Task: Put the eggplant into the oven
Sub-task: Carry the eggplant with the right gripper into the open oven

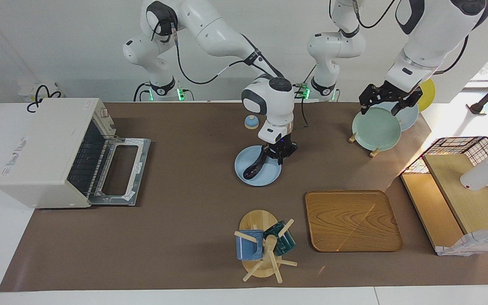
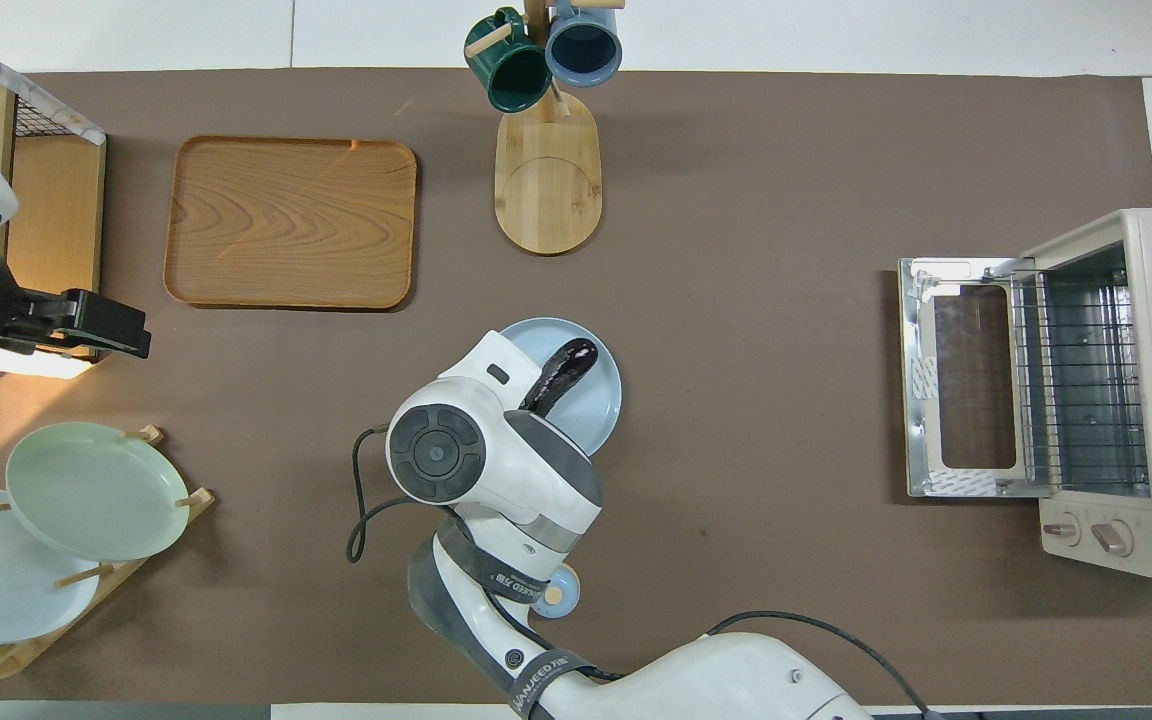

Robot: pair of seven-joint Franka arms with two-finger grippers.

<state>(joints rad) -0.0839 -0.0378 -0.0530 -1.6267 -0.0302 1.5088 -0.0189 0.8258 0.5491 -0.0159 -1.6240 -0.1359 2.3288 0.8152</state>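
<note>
The dark purple-black eggplant (image 1: 253, 166) slants over a pale blue plate (image 1: 269, 177) at the table's middle. My right gripper (image 1: 278, 153) is shut beside its stem end, the end nearer to the robots. Its far end points toward the oven and lies low over the plate. In the overhead view the eggplant (image 2: 562, 368) sticks out from under the right wrist, which hides the gripper, above the plate (image 2: 596, 405). The cream-white oven (image 1: 42, 148) stands at the right arm's end of the table with its door (image 1: 119, 171) dropped open and its rack (image 2: 1081, 385) bare. My left gripper (image 1: 389, 101) waits open beside the wire shelf.
A mug tree (image 1: 265, 248) with a blue and a green mug and a wooden tray (image 1: 352, 220) lie farther from the robots than the plate. A rack with a green plate (image 1: 375, 128) and a wire shelf (image 1: 460, 186) stand at the left arm's end. A small blue bell (image 1: 250, 122) sits near the robots.
</note>
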